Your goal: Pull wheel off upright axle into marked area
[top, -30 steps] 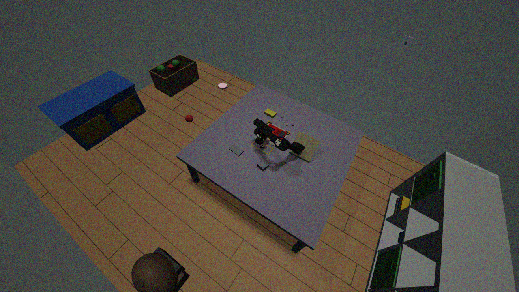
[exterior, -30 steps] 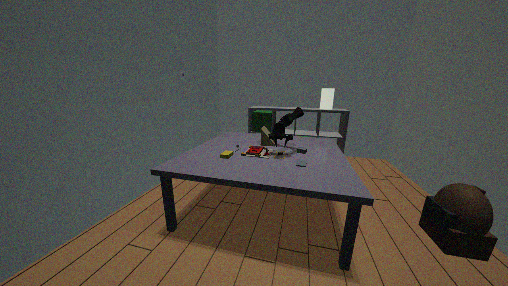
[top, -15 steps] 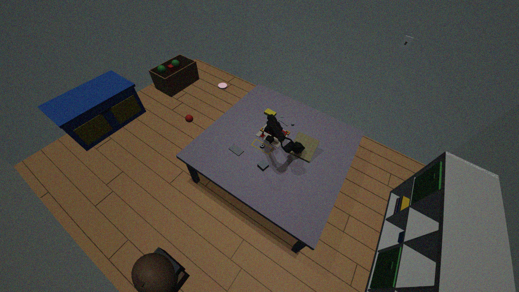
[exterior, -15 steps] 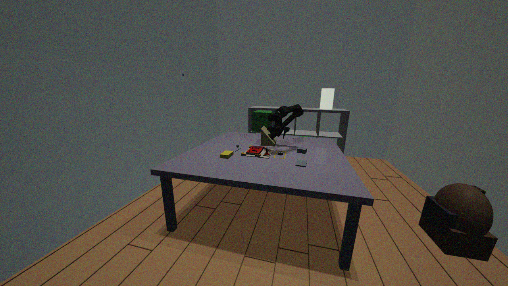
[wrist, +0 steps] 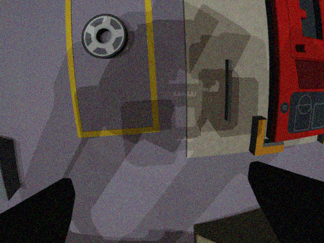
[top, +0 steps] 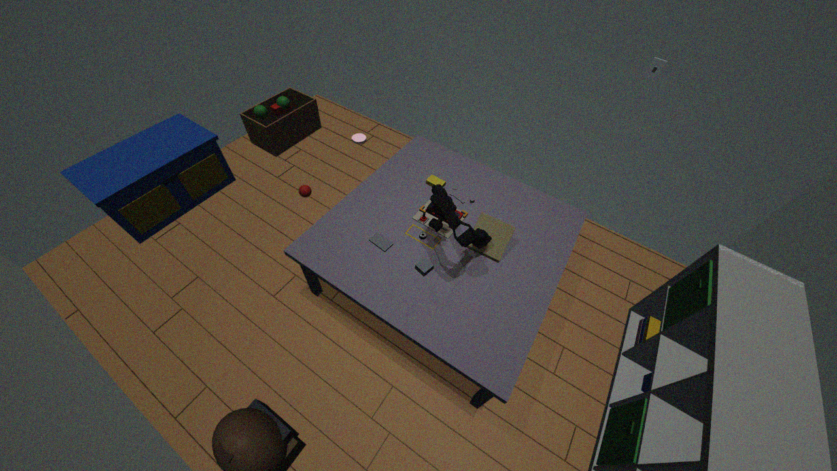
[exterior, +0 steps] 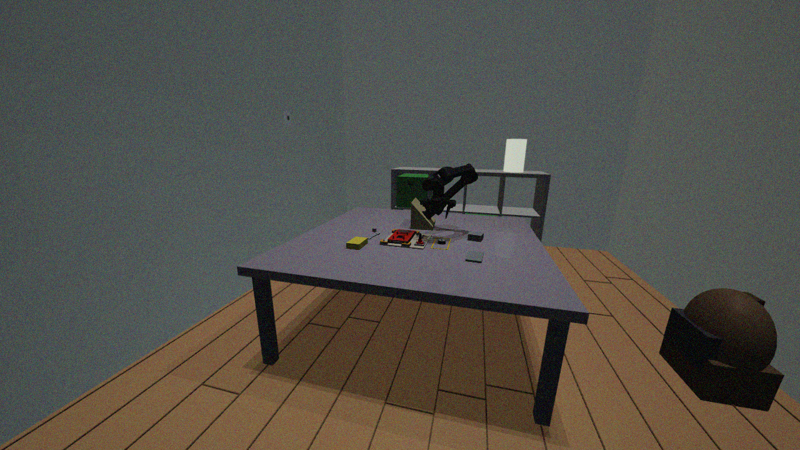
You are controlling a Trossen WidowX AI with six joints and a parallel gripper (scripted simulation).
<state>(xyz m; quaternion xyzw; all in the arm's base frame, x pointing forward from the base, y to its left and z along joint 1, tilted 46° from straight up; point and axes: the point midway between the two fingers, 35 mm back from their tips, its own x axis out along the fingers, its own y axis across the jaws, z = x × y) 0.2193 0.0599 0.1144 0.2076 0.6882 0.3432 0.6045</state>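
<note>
Wheel [wrist: 104,36] lies flat inside the yellow marked area [wrist: 150,72] on our table [wrist: 36,94]. We see our gripper [wrist: 162,229] up high, fingers wide apart, holding nothing.

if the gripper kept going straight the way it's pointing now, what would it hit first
Probably bare table. The open gripper points down at the purple surface just outside the yellow marked area, beside the beige board. The wheel lies well off that line, though depth is unclear.
</note>
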